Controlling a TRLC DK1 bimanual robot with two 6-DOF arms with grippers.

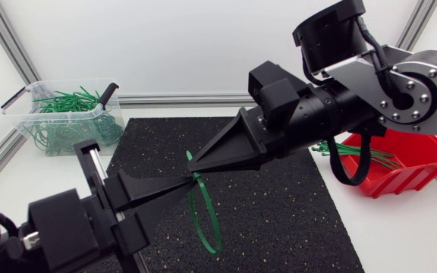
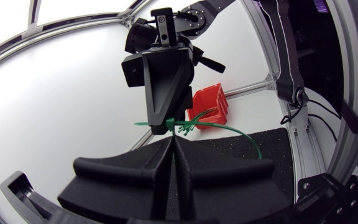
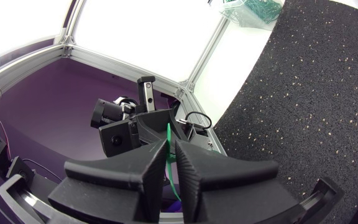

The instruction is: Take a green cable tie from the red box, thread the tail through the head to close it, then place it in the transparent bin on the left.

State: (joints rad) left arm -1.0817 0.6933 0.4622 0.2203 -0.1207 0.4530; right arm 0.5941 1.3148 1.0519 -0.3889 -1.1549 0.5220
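While pinched tip to tip above the middle of the black mat (image 1: 279, 220): left gripper (image 1: 182, 182) jaws pressed together on the green cable tie (image 1: 207, 220), right gripper (image 1: 196, 165) jaws closed on the same tie just beside. Hanging below the pinch as a loop, over the mat, short end poking up beside the right fingers. Off the mat's far right corner, red box (image 1: 416, 171) with spare ties (image 1: 355, 154). Off its far left corner, transparent bin (image 1: 29, 114) with a heap of ties (image 1: 67, 102).
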